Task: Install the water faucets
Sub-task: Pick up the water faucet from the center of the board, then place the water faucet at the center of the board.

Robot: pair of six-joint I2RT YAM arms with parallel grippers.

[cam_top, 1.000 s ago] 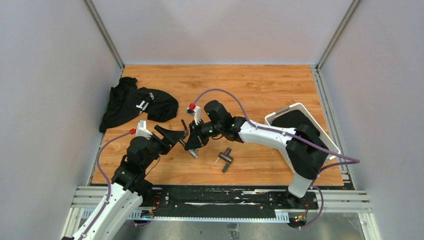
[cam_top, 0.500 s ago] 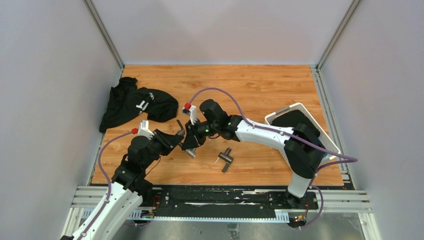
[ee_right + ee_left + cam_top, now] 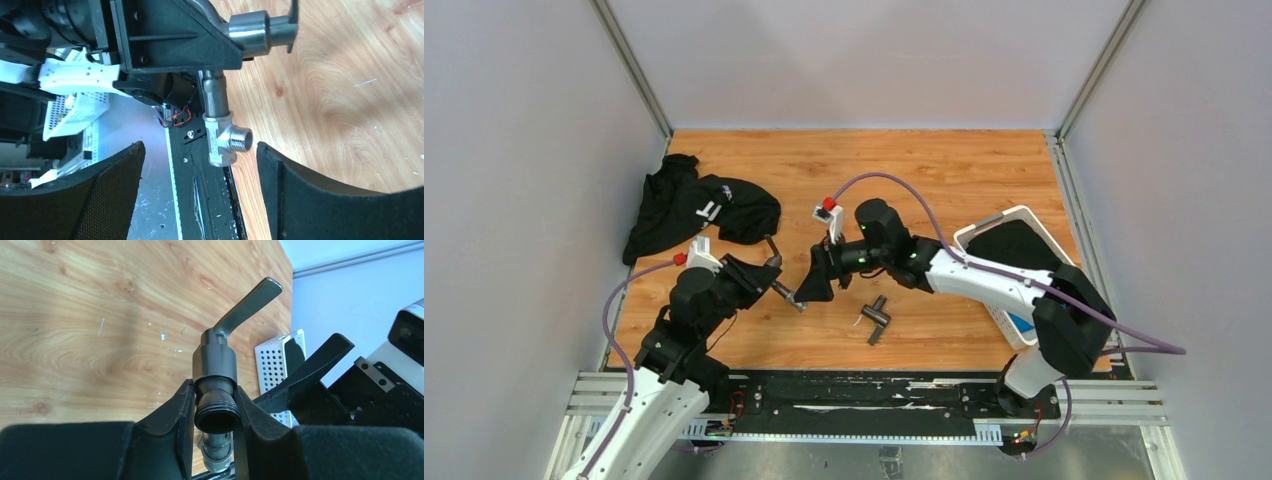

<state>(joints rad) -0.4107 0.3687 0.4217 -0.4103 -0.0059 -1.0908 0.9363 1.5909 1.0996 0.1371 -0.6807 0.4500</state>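
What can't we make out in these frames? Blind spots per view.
1. Left wrist: lower end of the held faucet is partly hidden by the fingers of the left gripper.
2. Right wrist: the left gripper's black body covers the faucet's middle; only the handle end, grey valve body, lower pipe and silver tee show.
3. Top view: loose faucet on the table is too small to tell its parts.
4. Top view: right arm covers part of the basket; dark contents unidentifiable.

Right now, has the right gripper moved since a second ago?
Yes: the right gripper has shifted slightly right, toward the basket, and gapes open by the faucet the left gripper holds.
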